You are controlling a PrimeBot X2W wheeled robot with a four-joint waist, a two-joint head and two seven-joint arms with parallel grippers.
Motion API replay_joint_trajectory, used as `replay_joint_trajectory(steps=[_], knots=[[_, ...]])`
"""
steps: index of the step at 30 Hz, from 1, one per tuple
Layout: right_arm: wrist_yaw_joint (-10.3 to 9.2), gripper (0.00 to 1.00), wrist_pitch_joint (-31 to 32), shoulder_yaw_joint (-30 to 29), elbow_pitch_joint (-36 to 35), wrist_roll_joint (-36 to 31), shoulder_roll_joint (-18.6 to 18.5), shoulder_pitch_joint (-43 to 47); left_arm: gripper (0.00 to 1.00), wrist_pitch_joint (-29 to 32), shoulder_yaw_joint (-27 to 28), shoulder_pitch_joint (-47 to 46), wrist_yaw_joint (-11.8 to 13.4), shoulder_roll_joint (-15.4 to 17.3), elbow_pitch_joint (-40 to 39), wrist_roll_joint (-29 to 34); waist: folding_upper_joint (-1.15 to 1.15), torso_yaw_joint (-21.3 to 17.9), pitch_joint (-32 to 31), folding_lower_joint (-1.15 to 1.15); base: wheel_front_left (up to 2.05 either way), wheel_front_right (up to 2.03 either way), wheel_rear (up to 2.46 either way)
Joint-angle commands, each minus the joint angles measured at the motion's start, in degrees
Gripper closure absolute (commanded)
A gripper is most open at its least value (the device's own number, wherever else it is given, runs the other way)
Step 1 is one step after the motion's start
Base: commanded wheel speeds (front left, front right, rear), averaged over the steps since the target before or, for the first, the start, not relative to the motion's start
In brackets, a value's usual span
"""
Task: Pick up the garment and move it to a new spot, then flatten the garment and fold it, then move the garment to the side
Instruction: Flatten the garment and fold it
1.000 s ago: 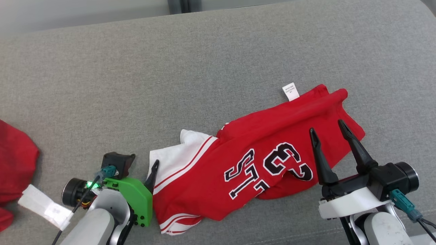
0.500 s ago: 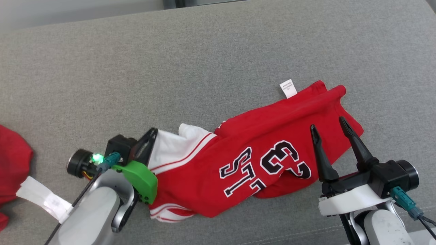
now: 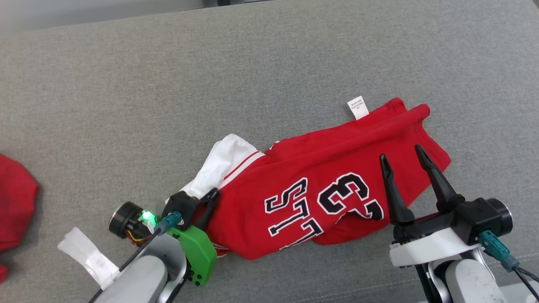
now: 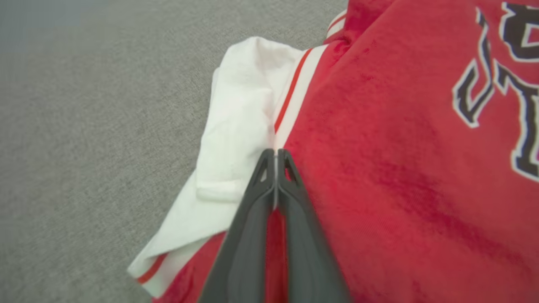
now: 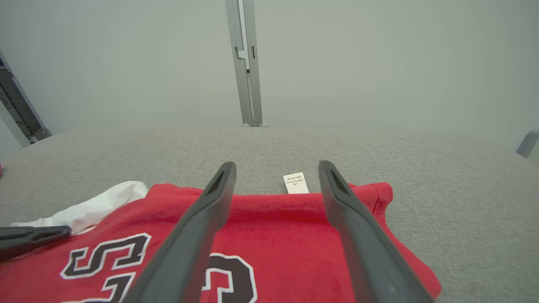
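The jersey [image 3: 320, 168] lies front-right on the upholstered surface [image 3: 168, 84], its care label [image 3: 357, 107] on the far side. The left end effector [image 3: 210, 198] meets its left end, the right end effector [image 3: 401, 152] is above its right end, and another garment [image 3: 17, 198] lies at the left edge.

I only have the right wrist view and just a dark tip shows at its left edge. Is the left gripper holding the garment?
Observer: Yes. In the left wrist view the left gripper has its jaws shut on the garment, pinching it where its white cloth meets the red.
Operator: Good. Is there anything off to the left that I could drag it into?
Observer: The head view shows another red cloth at the far left edge of the grey surface, well apart from the garment.
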Motion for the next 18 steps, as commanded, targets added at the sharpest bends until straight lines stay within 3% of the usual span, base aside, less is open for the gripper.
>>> replay_joint_trajectory(steps=[1, 10, 15, 18], knots=[[0.01, 0.0, 0.01, -0.3, 0.12, 0.1, 0.06, -0.61, 0.0, 0.79, -0.14, 1.4, 0.29, -0.43, -0.19, -0.8, 0.0, -0.15, 0.05, 0.0, 0.0, 0.0, 0.0], [0.01, 0.0, 0.01, -0.75, 0.2, -0.52, 0.28, 0.27, 0.0, -3.44, 3.42, 6.89, 4.5, -2.3, -7.13, -5.07, 0.0, 0.21, -0.28, 0.0, 0.0, 0.0, 0.0], [0.01, 0.0, 0.0, -1.03, 0.24, -0.62, 0.0, 0.93, 0.0, -4.22, 7.44, 9.66, 10.69, -0.64, -14.36, -5.48, 0.0, 0.78, -0.74, 0.0, 0.0, 0.0, 0.0], [0.01, 0.0, 0.01, -0.65, 0.34, -0.56, -0.05, 1.04, 0.0, -2.56, 8.77, 10.74, 12.72, 0.49, -14.93, -6.2, 0.0, 0.91, -0.92, 0.0, 0.0, 0.0, 0.0]])
